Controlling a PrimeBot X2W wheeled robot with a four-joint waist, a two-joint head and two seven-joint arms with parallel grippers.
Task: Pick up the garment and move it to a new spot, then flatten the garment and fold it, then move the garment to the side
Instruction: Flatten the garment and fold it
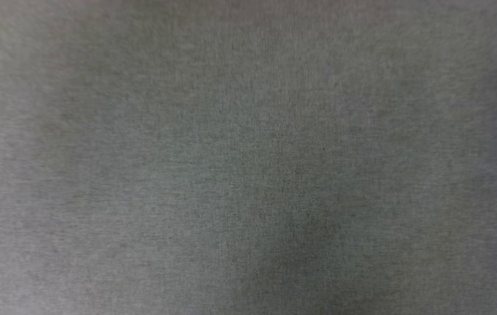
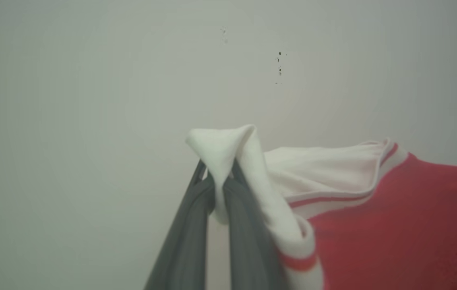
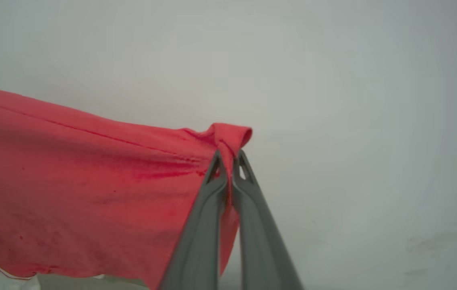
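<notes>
In the left wrist view my left gripper [image 2: 219,177] is shut on a white-lined, stripe-trimmed corner of the garment [image 2: 393,225], a red jersey that spreads off to the right of the fingers. My right gripper [image 3: 228,161] is shut on a red corner of the garment [image 3: 71,177] in the right wrist view. There the cloth stretches away to the left in a taut sheet, and a bit of white shows at its lower left edge. The garment's lettering is out of view.
Behind the cloth in both wrist views lies a plain pale surface [image 2: 91,100], with a few small dark specks [image 2: 279,66] in the left wrist view. The head view gives a blurred grey woven texture [image 1: 248,157] very close to the lens.
</notes>
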